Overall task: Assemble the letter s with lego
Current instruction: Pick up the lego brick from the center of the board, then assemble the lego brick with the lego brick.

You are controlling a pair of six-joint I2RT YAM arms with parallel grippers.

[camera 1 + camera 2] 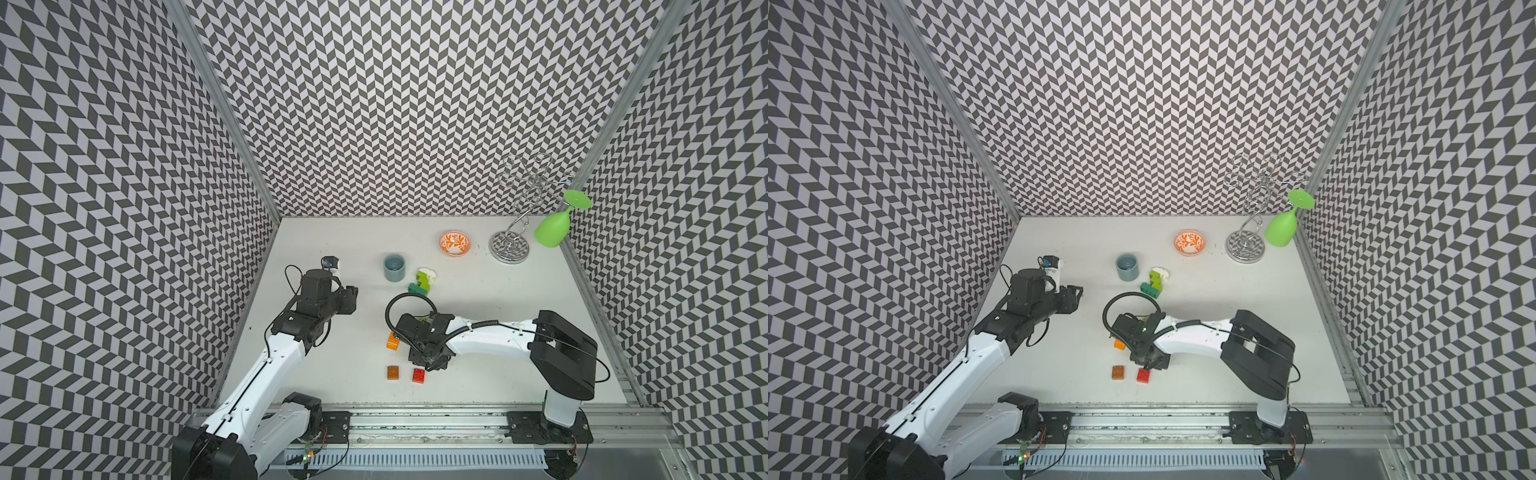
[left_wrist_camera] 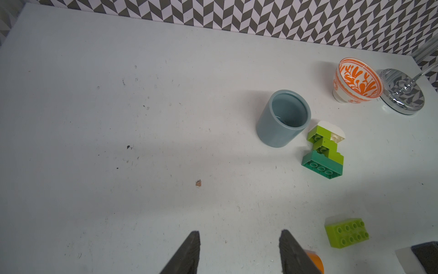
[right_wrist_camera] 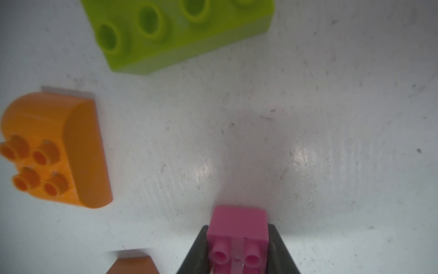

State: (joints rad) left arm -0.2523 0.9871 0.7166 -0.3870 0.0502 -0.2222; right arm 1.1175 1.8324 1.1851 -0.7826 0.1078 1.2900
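Observation:
My right gripper (image 3: 238, 229) is shut on a small pink lego brick (image 3: 237, 219), studs toward the camera, low over the white table. Around it lie an oblong lime brick (image 3: 180, 33), a rounded orange brick (image 3: 54, 149) and a brown brick (image 3: 132, 265). In both top views the right wrist (image 1: 426, 343) hides the pink brick; the orange (image 1: 392, 340), brown (image 1: 393, 372) and red (image 1: 419, 375) bricks show beside it. A stack of dark green, lime and white bricks (image 1: 422, 282) lies farther back. My left gripper (image 2: 239, 232) is open and empty at the left (image 1: 351, 299).
A grey-blue cup (image 1: 394, 267) stands just left of the stack. Behind are an orange-patterned bowl (image 1: 455, 243) and a wire rack (image 1: 510, 245) with a green glass (image 1: 552, 230) hanging from it. Patterned walls close three sides; a rail (image 1: 415, 419) runs along the front.

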